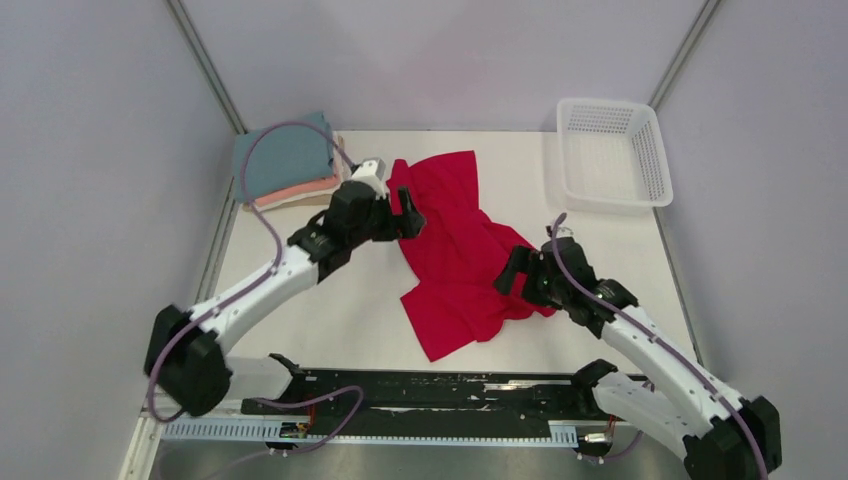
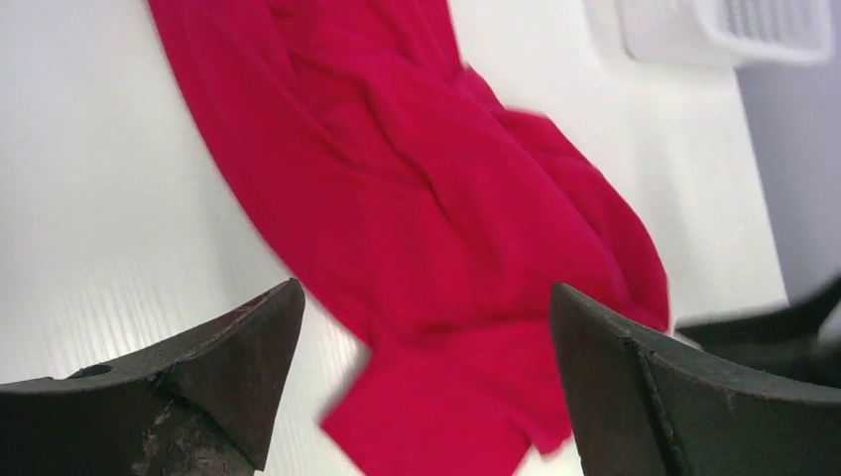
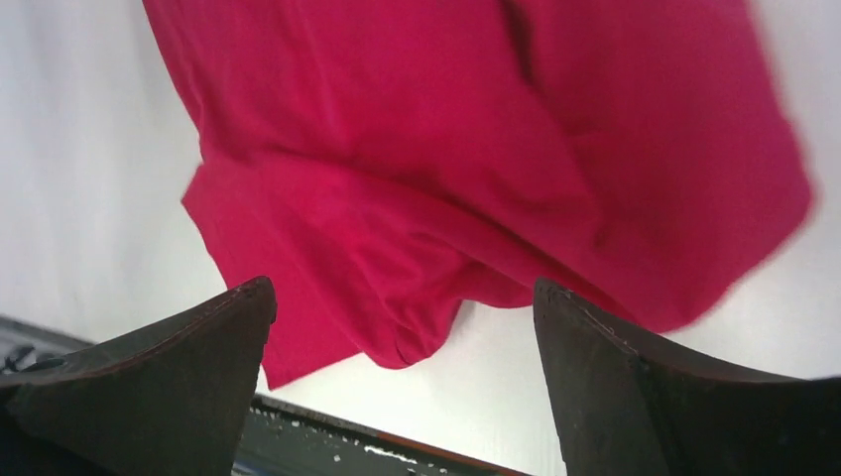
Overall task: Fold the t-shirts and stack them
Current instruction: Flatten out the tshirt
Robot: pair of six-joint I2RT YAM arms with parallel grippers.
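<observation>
Top external view: the crimson t-shirt (image 1: 455, 250) is seen crumpled at centre, with the folded stack (image 1: 285, 165) at upper left. The left gripper (image 1: 412, 213) and right gripper (image 1: 512, 275) are held open and empty at its edges. Flattening is judged in hand; corners must next be grasped.

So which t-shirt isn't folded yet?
The bright crimson-red cloth t-shirt, lying crumpled in the middle; the teal-blue t-shirt and salmon-pink t-shirt lie folded, stacked at the far-left corner.
</observation>
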